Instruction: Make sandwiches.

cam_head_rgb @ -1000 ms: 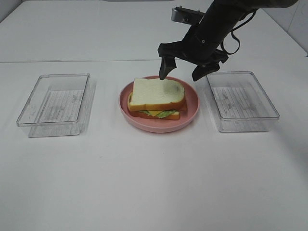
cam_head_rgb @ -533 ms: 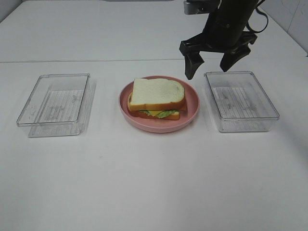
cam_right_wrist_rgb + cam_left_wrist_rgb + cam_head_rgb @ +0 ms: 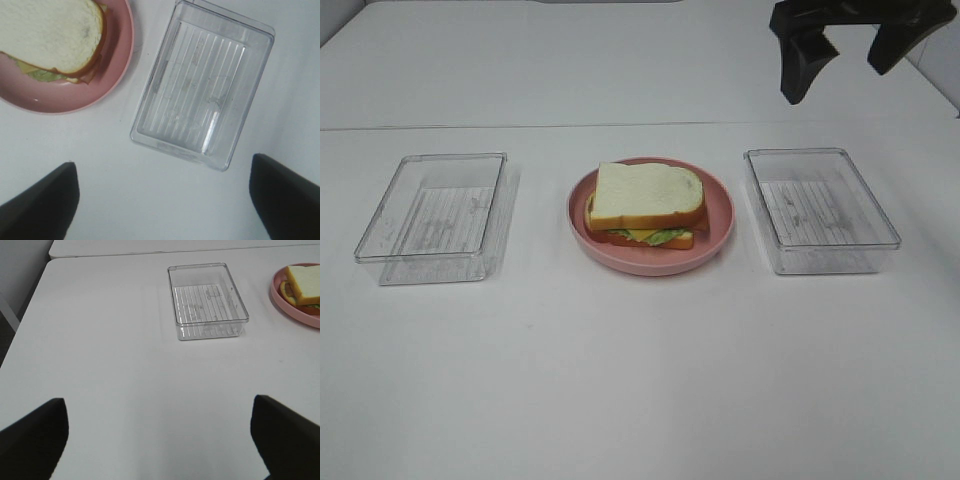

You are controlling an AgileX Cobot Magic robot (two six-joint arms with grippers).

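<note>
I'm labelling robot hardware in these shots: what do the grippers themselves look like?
Both are matte black. The right gripper shows two thick, blocky fingers tapering to blunt tips, without visible markings or cables. In the wrist views only dark wedge-shaped fingertips show at the picture corners; the left gripper looks the same plain black.

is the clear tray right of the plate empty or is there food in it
Empty. The right tray shows only its bare ribbed floor in the overhead and right wrist views; the sandwich sits stacked on the pink plate.
</note>
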